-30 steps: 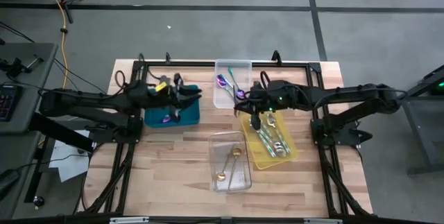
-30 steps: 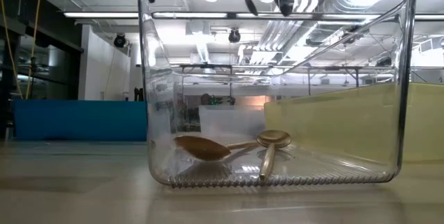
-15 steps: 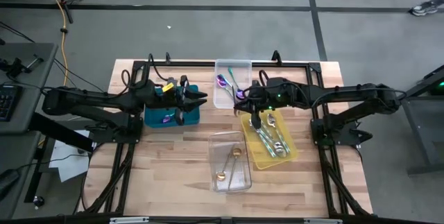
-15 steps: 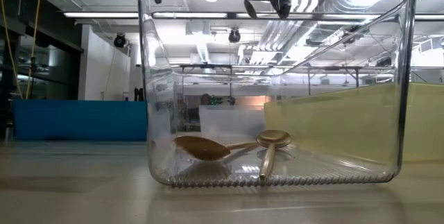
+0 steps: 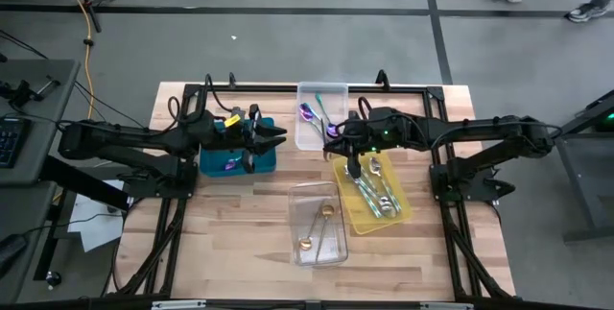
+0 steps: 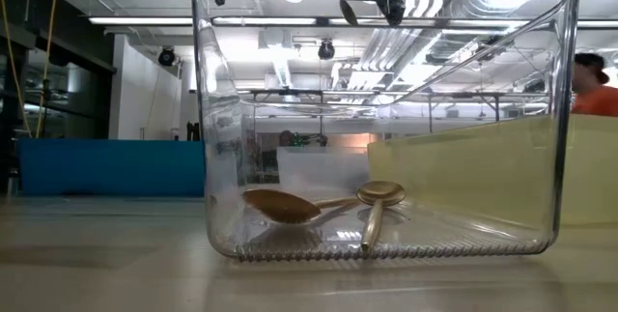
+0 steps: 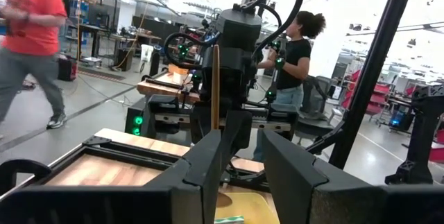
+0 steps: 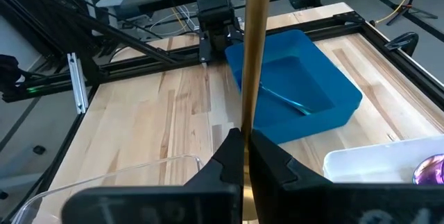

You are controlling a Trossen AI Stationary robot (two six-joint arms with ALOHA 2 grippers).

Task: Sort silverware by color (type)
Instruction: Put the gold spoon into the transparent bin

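Right hand (image 8: 243, 156) pinches gold utensil (image 8: 254, 50); high view hides it.

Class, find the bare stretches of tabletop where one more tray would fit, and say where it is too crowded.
Bare wood lies in front of the teal tray, left of the front clear tray, and right of the yellow tray. The middle is crowded: the white tray and both arms.

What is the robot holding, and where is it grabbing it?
The right end effector is shut on a gold utensil, pinching its thin handle; which end cannot be told. The left end effector holds nothing.
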